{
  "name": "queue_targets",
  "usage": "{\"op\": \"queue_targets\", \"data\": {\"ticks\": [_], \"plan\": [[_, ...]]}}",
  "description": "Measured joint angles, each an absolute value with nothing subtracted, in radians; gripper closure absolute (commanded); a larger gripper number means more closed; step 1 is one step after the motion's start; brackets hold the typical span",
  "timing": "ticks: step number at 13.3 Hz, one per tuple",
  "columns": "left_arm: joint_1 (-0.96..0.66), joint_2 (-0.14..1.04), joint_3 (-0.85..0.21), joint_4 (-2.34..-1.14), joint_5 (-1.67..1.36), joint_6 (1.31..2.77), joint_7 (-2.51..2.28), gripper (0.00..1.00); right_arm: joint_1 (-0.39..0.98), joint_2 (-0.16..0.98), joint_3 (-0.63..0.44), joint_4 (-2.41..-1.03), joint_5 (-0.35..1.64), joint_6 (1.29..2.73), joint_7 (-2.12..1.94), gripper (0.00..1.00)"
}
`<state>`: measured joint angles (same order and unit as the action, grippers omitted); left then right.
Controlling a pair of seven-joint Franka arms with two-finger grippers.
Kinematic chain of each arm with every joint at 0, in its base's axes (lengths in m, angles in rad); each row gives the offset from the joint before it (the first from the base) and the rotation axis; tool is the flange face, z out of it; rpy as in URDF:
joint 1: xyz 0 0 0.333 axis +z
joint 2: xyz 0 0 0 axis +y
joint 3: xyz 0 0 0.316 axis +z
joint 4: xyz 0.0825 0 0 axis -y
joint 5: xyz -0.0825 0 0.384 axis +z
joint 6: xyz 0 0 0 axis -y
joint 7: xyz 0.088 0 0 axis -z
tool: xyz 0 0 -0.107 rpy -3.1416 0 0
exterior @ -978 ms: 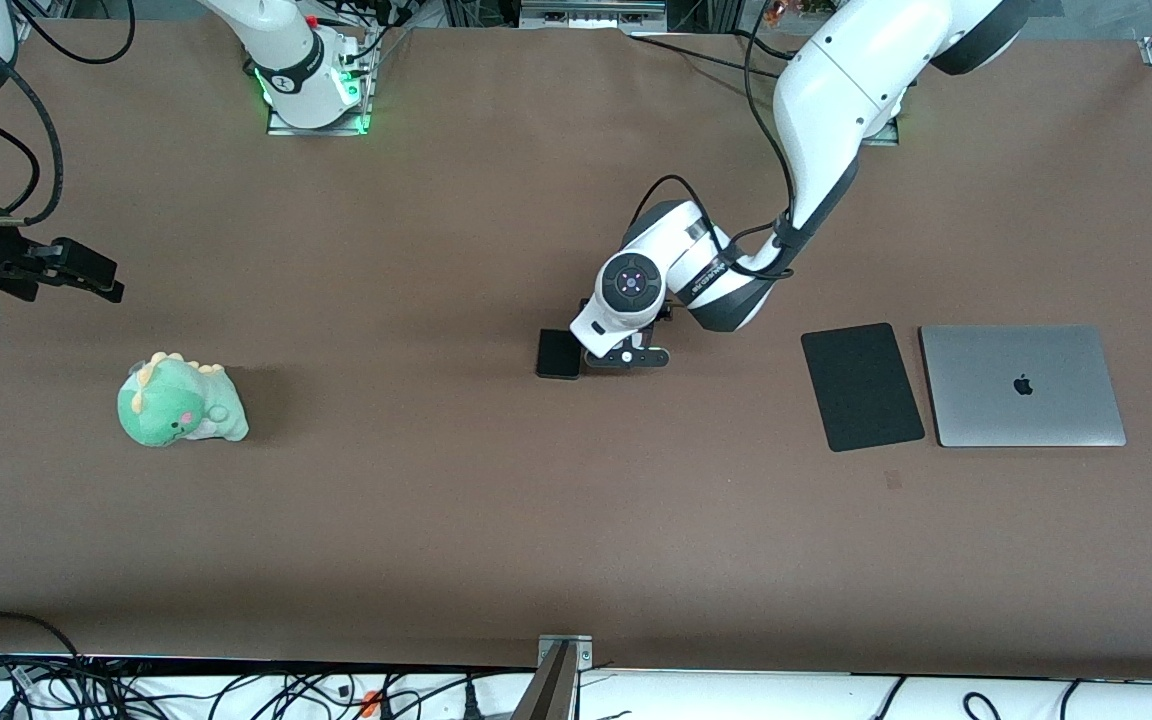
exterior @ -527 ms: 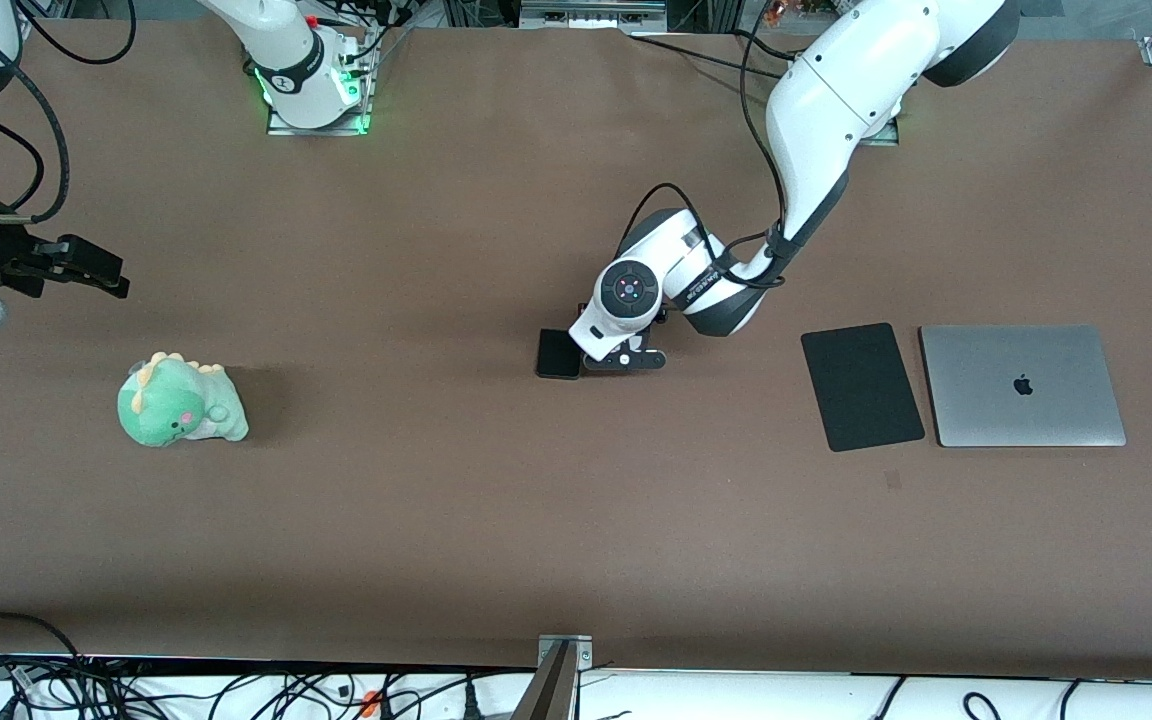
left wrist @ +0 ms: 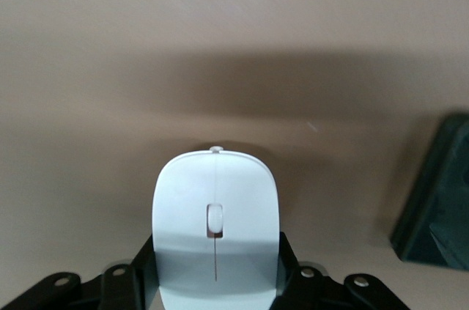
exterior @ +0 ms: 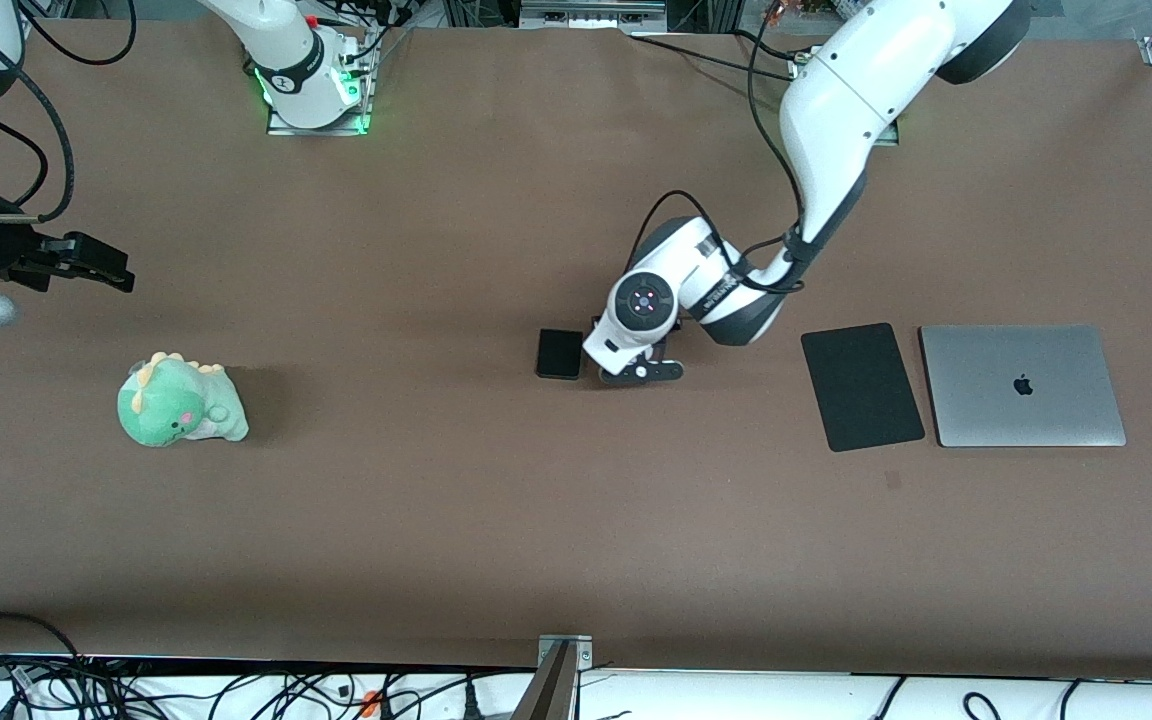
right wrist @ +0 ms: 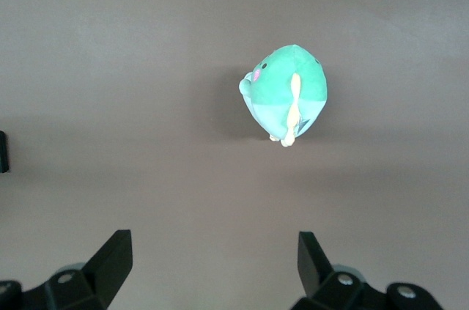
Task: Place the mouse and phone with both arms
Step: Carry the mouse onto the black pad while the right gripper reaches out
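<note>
My left gripper point(exterior: 641, 371) is low over the middle of the table, shut on the white mouse point(left wrist: 215, 229). The left wrist view shows the black fingers point(left wrist: 143, 262) pressed on both of the mouse's sides. In the front view the wrist hides the mouse. I cannot tell whether the mouse touches the table. The black phone point(exterior: 559, 354) lies flat on the table beside the left gripper, toward the right arm's end; it also shows in the left wrist view point(left wrist: 436, 200). My right gripper point(exterior: 106, 268) is open and empty, in the air over the right arm's end of the table.
A green dinosaur plush point(exterior: 179, 401) sits on the table near the right gripper and shows in the right wrist view point(right wrist: 287, 94). A black mouse pad point(exterior: 861, 386) and a closed grey laptop point(exterior: 1022, 385) lie side by side toward the left arm's end.
My left gripper has shifted with the mouse a little away from the phone, toward the mouse pad. My right gripper has drifted slightly toward the robots' bases.
</note>
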<state>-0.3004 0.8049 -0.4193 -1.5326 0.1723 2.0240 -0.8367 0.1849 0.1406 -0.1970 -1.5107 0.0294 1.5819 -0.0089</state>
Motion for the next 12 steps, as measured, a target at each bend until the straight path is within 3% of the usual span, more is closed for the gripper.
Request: {"op": "queue_targets", "data": {"ticks": [6,12], "plan": [[-0.068,0.607,-0.416,-1.516,0.199,1.855,-0.688,1.00,0.185,0.144,-0.197,-1.511,0.029,1.582,-0.009,0.00],[0.153,0.589,-0.413,-1.557,0.199,1.830,-0.548,1.00,0.209,0.149,-0.196,-1.511,0.029,1.581,-0.010,0.00]]}}
